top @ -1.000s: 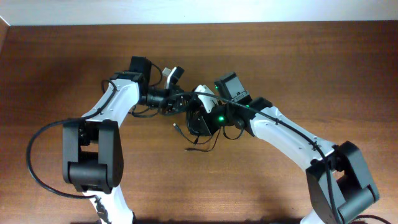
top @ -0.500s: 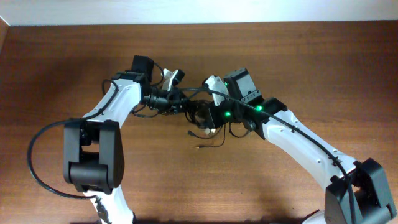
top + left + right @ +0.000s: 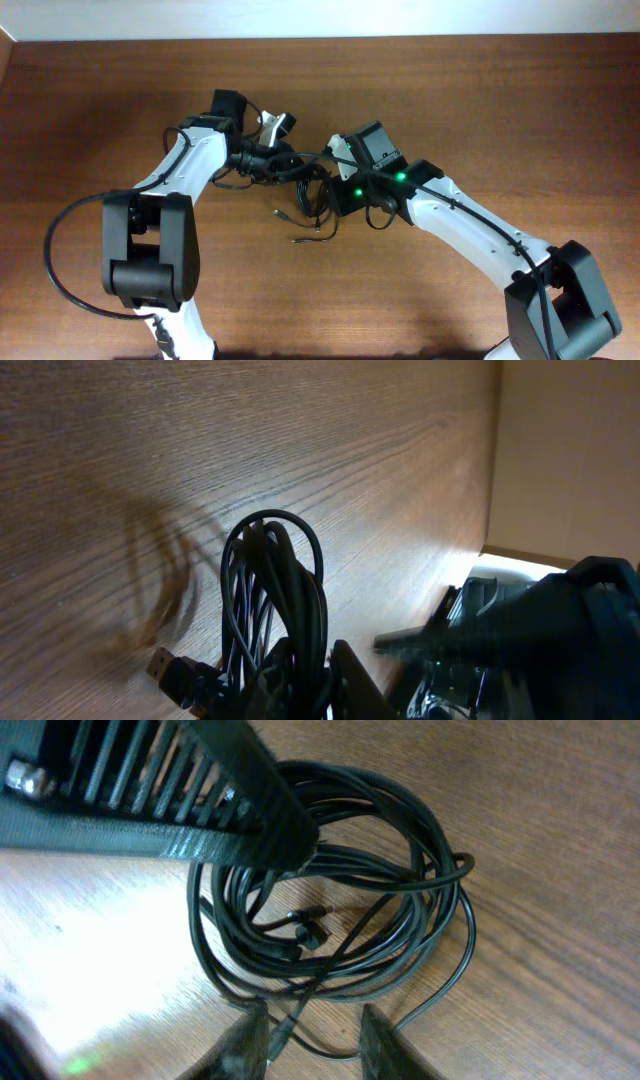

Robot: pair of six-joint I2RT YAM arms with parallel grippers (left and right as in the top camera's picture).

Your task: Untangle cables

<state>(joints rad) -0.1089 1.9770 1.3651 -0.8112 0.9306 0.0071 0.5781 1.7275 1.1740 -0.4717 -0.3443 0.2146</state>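
The cables (image 3: 275,610) form one wound coil, no cord freed: left claw (image 3: 288,163) appears clamped on its rim, right claw (image 3: 315,1035) stands apart beside it, untangling wholly outstanding.

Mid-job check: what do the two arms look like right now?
The left arm and right arm: white shells, black joints. Two green lights glow near the right wrist. A thick black cable loops from the left base. The right arm's fingers are dark.
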